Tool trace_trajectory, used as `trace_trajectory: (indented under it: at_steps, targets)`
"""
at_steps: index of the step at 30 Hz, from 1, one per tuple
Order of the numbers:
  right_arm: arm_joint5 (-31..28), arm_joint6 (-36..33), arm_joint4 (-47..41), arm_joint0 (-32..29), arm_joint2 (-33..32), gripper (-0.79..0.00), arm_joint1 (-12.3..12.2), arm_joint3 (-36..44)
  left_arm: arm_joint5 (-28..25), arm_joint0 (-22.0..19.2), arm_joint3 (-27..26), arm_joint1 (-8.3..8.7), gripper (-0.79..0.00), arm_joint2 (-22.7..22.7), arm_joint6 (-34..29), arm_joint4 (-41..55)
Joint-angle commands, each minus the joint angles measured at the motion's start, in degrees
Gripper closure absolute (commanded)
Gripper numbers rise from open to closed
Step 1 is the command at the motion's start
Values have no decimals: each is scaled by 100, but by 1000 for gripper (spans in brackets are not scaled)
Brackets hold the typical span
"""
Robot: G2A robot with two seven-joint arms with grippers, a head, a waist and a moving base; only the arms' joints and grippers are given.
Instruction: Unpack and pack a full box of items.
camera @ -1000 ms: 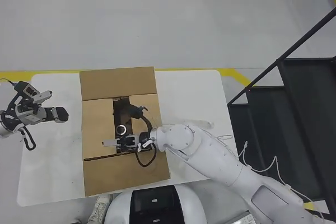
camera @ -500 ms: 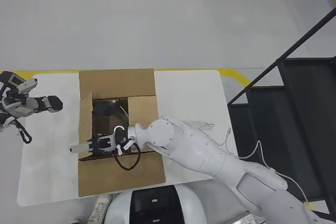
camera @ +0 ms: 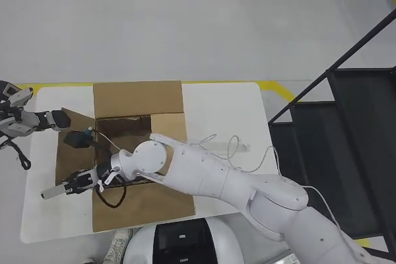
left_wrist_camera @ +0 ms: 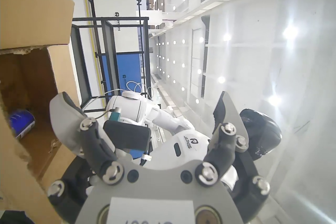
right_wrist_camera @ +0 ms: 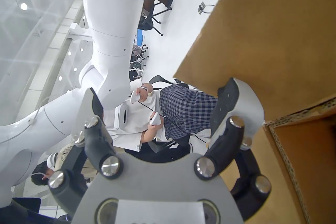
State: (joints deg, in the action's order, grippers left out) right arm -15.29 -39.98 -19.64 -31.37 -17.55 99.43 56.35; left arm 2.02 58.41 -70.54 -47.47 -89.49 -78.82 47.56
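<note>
A brown cardboard box (camera: 138,99) stands on the white table (camera: 218,105) with its flaps spread. Its left flap (camera: 71,158) lies folded outward. My right gripper (camera: 53,193) is low over that flap's outer edge, near the table's front left. In the right wrist view the right gripper (right_wrist_camera: 160,101) is open and holds nothing, with one finger (right_wrist_camera: 231,99) beside the flap (right_wrist_camera: 275,25). My left gripper (camera: 59,119) hangs open left of the box. The left wrist view looks past the left gripper (left_wrist_camera: 145,114) into the box (left_wrist_camera: 31,25), where a blue item (left_wrist_camera: 22,121) lies.
A black metal stair frame (camera: 356,132) stands right of the table. The box's near flap (camera: 142,206) reaches the table's front edge. Bare table (camera: 218,105) lies right of the box.
My right gripper swept left across the box top and the left flap swung open outward with it. The left gripper rose a little, staying left of the box.
</note>
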Motion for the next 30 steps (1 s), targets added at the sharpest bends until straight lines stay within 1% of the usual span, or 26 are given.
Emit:
trace_trajectory:
  at_steps: [1,4,6,8,10,13,16,19,23,27,30]
  targets:
    - [-110,-97,-24,-6,42,-785,119,-228,119,-179,225,-13,-785,166,-44,-139]
    - [-189,-226,-59,38,-21,-785,215,-418,60,-310,518,-42,-785,438,71,-498]
    - [-267,-320,-76,11,-107,-785,211,-471,43,-350,694,-46,-785,495,211,-649]
    - [-342,-377,-56,-80,-235,-785,142,-423,-10,-365,846,-36,-785,529,328,-890]
    - [-397,-405,44,-207,-406,-785,10,-287,-16,-365,1001,-24,-785,557,412,-1095]
    - [-375,-399,296,-518,-753,-785,-280,157,-63,-352,1181,-15,-785,573,571,-1273]
    - [-249,-386,665,-1008,-1239,-785,-656,875,-105,-335,1343,-9,-785,578,711,-1391]
    - [-30,-485,1079,-1698,-1864,-785,-1065,1832,-106,-322,1422,-18,-785,683,832,-1598]
    - [284,-766,1578,-2791,-2790,-785,-1541,3087,-153,-355,1399,-71,-785,980,969,-1913]
    - [333,-1005,1719,-3859,-3710,-785,-1879,3990,-242,-348,1191,-144,-785,1323,1173,-2222]
    - [221,-1154,1696,-4511,-4268,-785,-2050,4491,-263,-315,1079,-189,-785,1475,1247,-2243]
